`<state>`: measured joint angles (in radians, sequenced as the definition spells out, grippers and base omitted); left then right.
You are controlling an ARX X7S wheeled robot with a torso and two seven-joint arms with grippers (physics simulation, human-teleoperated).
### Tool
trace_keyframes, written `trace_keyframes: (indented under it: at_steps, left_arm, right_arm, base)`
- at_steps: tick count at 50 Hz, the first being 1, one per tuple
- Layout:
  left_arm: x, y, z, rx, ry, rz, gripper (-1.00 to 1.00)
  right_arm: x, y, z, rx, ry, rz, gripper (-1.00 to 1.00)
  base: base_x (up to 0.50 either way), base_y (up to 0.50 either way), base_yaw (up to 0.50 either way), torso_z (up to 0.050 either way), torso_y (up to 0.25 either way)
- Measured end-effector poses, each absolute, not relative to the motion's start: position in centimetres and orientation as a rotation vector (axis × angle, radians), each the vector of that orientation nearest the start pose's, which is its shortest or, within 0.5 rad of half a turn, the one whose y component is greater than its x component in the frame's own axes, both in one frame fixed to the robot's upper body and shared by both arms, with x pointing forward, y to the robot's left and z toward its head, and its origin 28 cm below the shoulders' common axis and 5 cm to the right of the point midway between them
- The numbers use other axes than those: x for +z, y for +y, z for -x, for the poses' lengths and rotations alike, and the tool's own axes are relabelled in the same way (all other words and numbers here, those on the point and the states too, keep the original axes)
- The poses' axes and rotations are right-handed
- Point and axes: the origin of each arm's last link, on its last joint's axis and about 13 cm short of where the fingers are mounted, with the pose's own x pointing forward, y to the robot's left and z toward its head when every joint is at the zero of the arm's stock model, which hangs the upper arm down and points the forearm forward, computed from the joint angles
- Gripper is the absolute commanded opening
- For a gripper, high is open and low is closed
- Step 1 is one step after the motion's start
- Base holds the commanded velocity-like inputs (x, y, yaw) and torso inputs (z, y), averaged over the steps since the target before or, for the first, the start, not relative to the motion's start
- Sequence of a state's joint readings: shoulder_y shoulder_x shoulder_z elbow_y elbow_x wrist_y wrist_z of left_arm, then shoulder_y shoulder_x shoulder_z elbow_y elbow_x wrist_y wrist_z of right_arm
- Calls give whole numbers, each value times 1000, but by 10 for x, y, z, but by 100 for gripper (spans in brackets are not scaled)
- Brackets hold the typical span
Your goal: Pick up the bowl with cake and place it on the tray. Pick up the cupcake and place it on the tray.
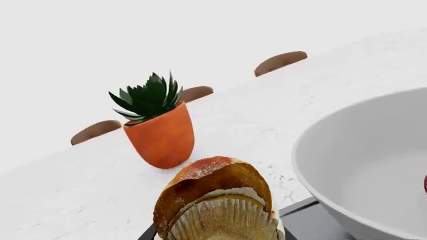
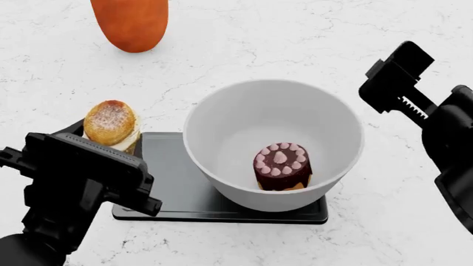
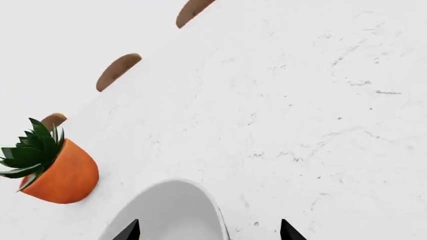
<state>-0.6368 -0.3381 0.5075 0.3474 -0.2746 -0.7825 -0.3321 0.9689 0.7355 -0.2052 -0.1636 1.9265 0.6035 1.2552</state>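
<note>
The white bowl (image 2: 221,105) stands on the dark tray (image 2: 170,166) with the chocolate cake (image 2: 282,166) inside it. The cupcake (image 2: 111,123) is at the tray's left edge, tilted. My left gripper (image 2: 94,145) is shut on it. In the left wrist view the cupcake (image 1: 217,200) fills the space at my left gripper (image 1: 217,236), with the bowl (image 1: 360,150) and a strip of tray (image 1: 313,217) beside it. My right gripper (image 2: 393,71) is open and empty, raised to the right of the bowl. The right wrist view shows the bowl's rim (image 3: 173,210) below my right gripper (image 3: 208,234).
An orange pot (image 2: 132,22) with a spiky green plant (image 1: 150,97) stands on the white marble table behind the cupcake; it also shows in the right wrist view (image 3: 60,175). Brown chair backs (image 1: 280,62) line the table's far edge.
</note>
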Motion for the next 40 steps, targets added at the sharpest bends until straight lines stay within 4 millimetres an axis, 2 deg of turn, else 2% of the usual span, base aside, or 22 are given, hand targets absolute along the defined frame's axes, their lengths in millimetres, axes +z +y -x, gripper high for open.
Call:
trace_keyframes:
  at_steps: [7, 23, 40]
  left_arm:
    - [159, 182, -290, -194, -84, -342, -100]
    - [153, 183, -297, -261, -76, -352, -100]
    - [123, 189, -310, -298, 51, -325, -100]
  right_arm:
    - [312, -165, -257, -207, 235, -602, 100]
    - [315, -167, -253, -212, 208, -591, 100]
    - [318, -167, -252, -226, 189, -586, 100]
  base:
    - [0, 0, 0, 0, 0]
    - [0, 0, 0, 0, 0]
    - [0, 0, 0, 0, 1]
